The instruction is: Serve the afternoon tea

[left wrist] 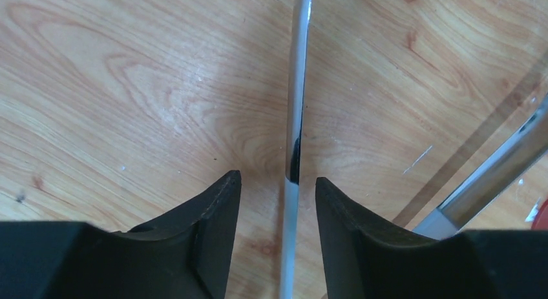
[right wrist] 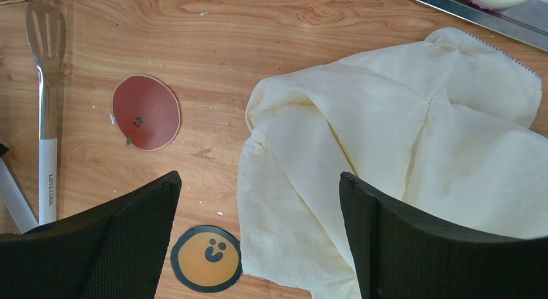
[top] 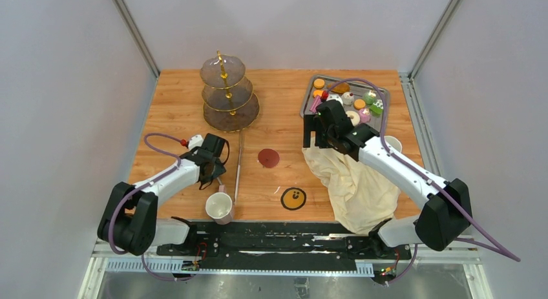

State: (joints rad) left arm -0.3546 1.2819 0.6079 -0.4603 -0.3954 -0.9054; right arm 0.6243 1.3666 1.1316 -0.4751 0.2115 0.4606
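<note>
The left gripper (left wrist: pixel 276 183) has its fingers (left wrist: pixel 210 215) parted about a narrow gap, straddling one steel arm of the serving tongs (left wrist: pixel 296 105). That arm runs straight away from the fingertips and lies closer to the right-hand finger. I can't see either pad touching it, so nothing is held yet. The tongs' long axis lies near-to-far on the wooden table (top: pixel 174 99), so the jaws only need to close across it, and this arm is plainly the nearer one. A pale mug (top: pixel 219 206) stands just beside the tongs' near end, which leaves little room on that side. The right gripper (right wrist: pixel 258 195) hangs wide open and empty over the edge of the cream cloth (right wrist: pixel 400 137), with a red coaster (right wrist: pixel 146 112) and an orange smiley coaster (right wrist: pixel 207 257) beside it. The small cakes (top: pixel 352 102) sit in the steel tray (top: pixel 305 104) at the far right. The three-tier glass stand (top: pixel 231 121) waits bare at the far left-centre, with open tabletop between them.
</note>
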